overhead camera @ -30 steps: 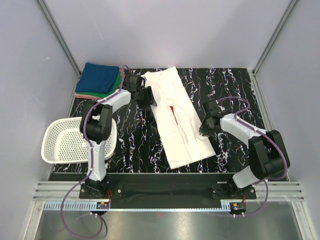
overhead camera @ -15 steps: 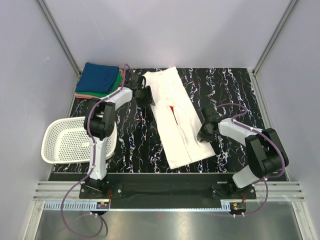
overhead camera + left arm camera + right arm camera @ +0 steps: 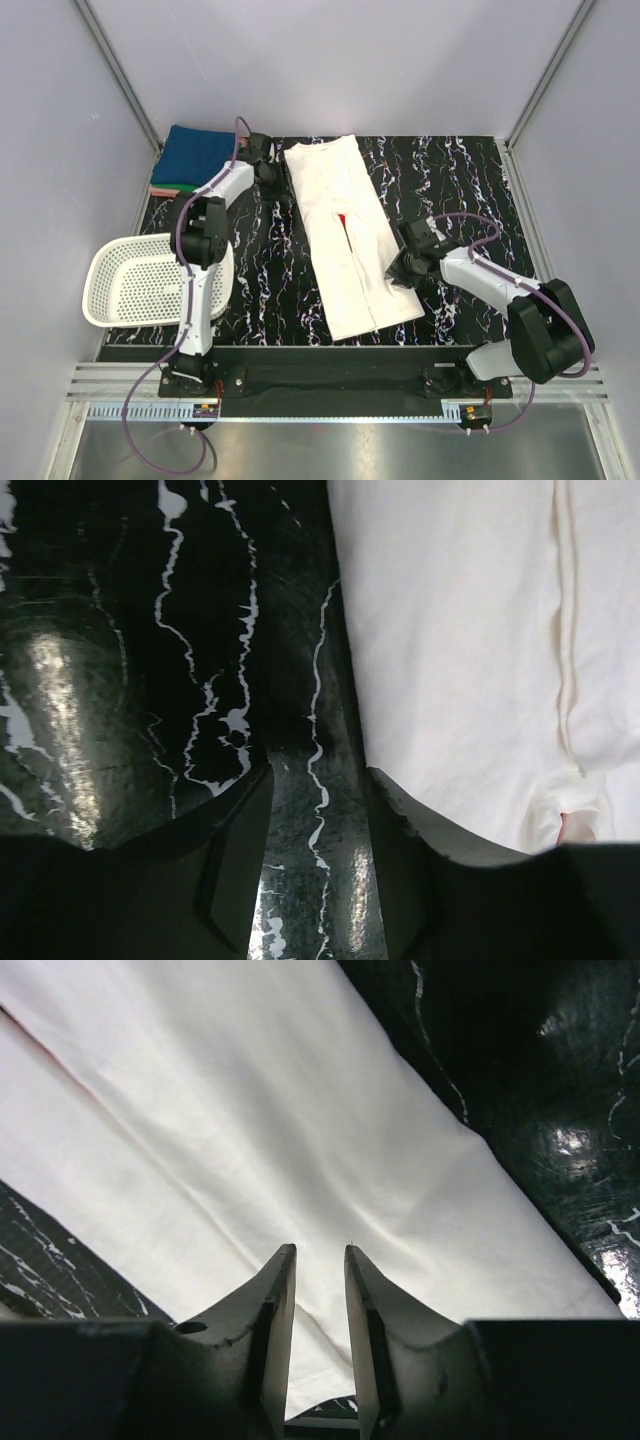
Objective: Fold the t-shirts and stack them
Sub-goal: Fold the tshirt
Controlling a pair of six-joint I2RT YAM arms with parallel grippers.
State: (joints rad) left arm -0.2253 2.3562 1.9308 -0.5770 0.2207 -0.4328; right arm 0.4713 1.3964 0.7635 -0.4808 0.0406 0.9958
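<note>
A: What's on the left side?

B: A white mesh basket (image 3: pixel 135 285) sits at the near left, hanging over the left edge of the table (image 3: pixel 470 170). At the far left corner is a stack of folded t-shirts (image 3: pixel 195 158), blue on top with green and pink edges showing below. The left arm reaches across that stack's right side.

A: And its gripper?

B: The left gripper (image 3: pixel 270 170) is low over bare black marble, just left of the white t-shirt (image 3: pixel 345 230). From the wrist, the left gripper (image 3: pixel 320 775) has its jaws moderately apart with nothing between them, and the shirt's left edge (image 3: pixel 460 660) runs just beside the right finger.

A: How does the shirt lie?

B: It is folded into a long strip running from the far middle to the near edge, slanting slightly right. A red sliver shows at the centre fold. Bare table lies between it and the basket.

A: The right side?

B: The right gripper (image 3: pixel 398 270) sits on the strip's near right edge. In its wrist view the right gripper (image 3: pixel 320 1255) is only a narrow slit apart above flat white cloth (image 3: pixel 250 1110), with nothing visibly pinched. Beyond it, the far right of the table is bare marble.
</note>
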